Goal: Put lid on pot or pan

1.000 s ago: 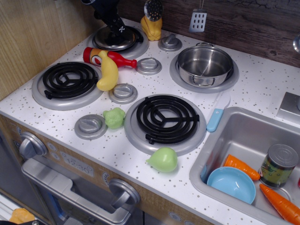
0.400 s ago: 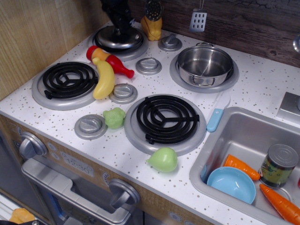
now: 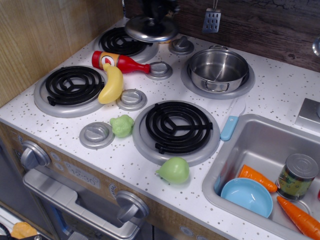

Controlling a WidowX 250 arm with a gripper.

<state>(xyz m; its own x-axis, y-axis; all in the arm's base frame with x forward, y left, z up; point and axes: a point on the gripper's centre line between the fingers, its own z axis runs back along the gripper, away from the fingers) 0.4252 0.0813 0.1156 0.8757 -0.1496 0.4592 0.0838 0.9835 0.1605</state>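
The shiny round silver lid (image 3: 150, 29) hangs in the air above the back of the stove, between the back left burner (image 3: 121, 42) and the steel pot. My black gripper (image 3: 156, 11) is shut on the lid's centre knob from above; its fingertips are hidden against the lid's top. The stainless-steel pot (image 3: 218, 69) stands open and empty on the back right burner, to the right of the lid and lower.
A red ketchup bottle (image 3: 119, 62) and a yellow banana (image 3: 112, 84) lie left of centre. Grey dial discs (image 3: 181, 46) dot the stove. A green vegetable (image 3: 122, 125) and a green pear (image 3: 174, 170) lie near the front burner (image 3: 175, 126). The sink (image 3: 250, 145) holds a blue bowl, carrots and a can.
The lid has been lifted off the back left burner and carried right towards the pot. The bottle and banana have shifted slightly.
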